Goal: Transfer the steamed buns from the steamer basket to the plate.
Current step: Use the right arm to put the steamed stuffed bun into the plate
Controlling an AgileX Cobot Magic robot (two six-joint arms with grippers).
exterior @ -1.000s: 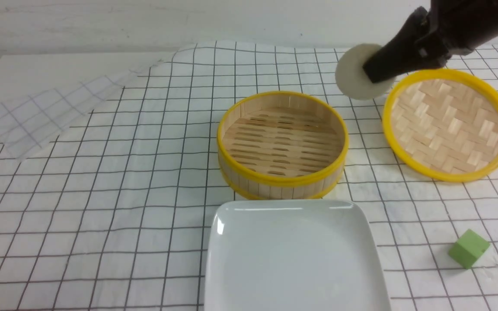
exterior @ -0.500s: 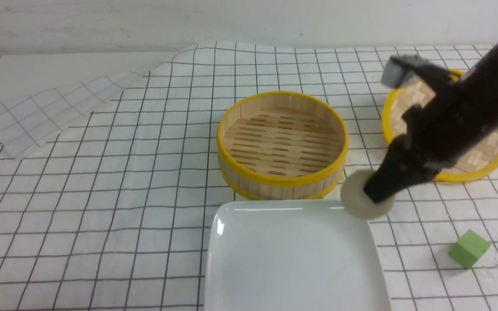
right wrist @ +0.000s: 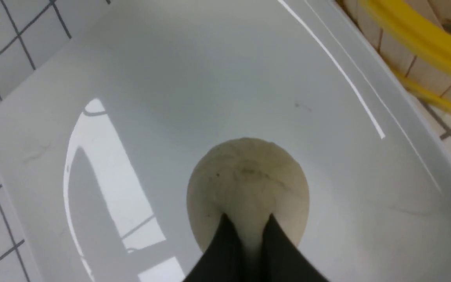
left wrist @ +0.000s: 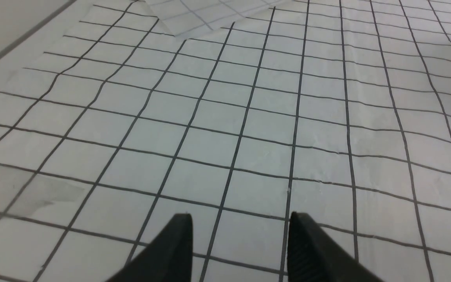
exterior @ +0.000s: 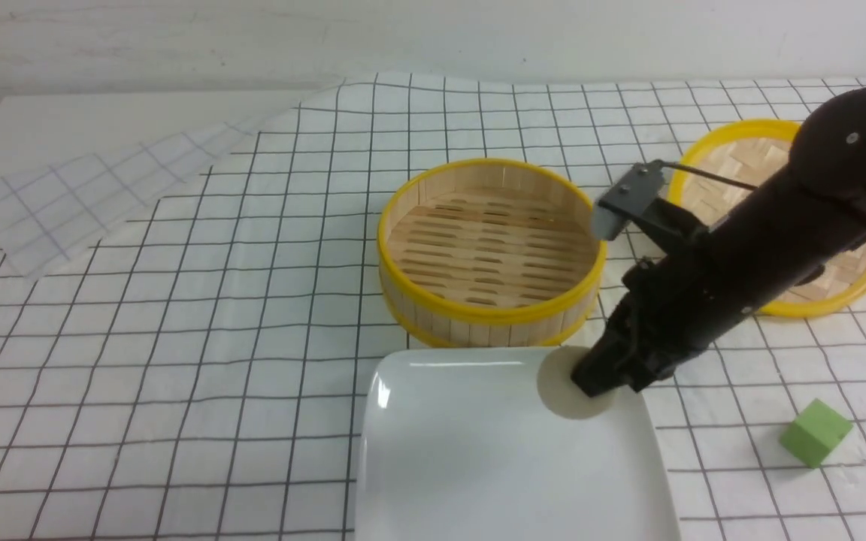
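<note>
Since the earlier frames the right arm has swung from the far side of the desk, above the woven lid (exterior: 749, 159), down and toward the robot, carrying the steamed bun (exterior: 559, 396) past the right side of the steamer basket (exterior: 489, 319) to the plate (exterior: 478, 466). The bun now sits at the plate's far right corner, just beside the basket, and the basket's slatted floor shows bare.

The right gripper (exterior: 587, 387) is closed tight, pinching the bun by one edge so that most of the off-white dome sticks out beyond the fingertips. That shallow pinch likely suits soft dough, giving a hold without flattening the whole piece. The right wrist view shows the bun over the glossy white surface, well inside the rim on that side; whether its underside already touches the plate cannot be told from these views.

Judging by the layout, the plate lies directly in front of the basket to keep the carry short. The next move probably calls for a small descent, if any, then opening the jaws.

The left gripper (left wrist: 240, 217) hangs over the checked cloth (left wrist: 249, 117) with its jaws apart and nothing between them, apparently parked out of the way. The green cube (exterior: 815, 432) lies on the cloth to the right of the plate, apart from it
</note>
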